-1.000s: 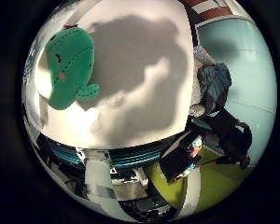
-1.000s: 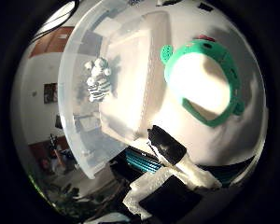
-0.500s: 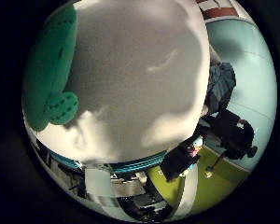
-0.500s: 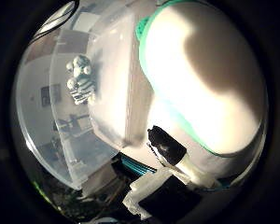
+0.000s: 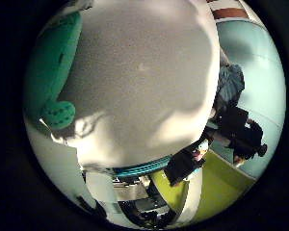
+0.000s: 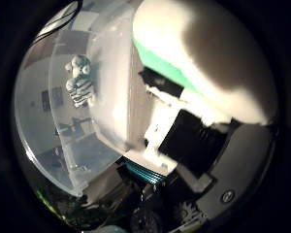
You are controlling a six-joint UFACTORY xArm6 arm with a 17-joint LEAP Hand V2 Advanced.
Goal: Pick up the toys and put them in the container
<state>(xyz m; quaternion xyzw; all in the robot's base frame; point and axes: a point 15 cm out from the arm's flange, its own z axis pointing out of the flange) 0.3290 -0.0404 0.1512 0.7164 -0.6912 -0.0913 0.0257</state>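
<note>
My hand is very close over the white table. One white-and-black finger curls in from the palm, and its black tip presses on the edge of a green plush cactus, whitened by glare. The view from the palm's other side shows the same cactus on the table, close. The clear plastic container stands right next to the cactus, and a small grey striped toy lies inside it.
The table's edge is near, with a teal trim and a green floor below it. Dark furniture stands beyond the edge. The container's wall is right beside the curled finger.
The palm has dropped closer to the table, so the plush fills more of the views. A finger has curled far into the thumb side view, onto the plush.
</note>
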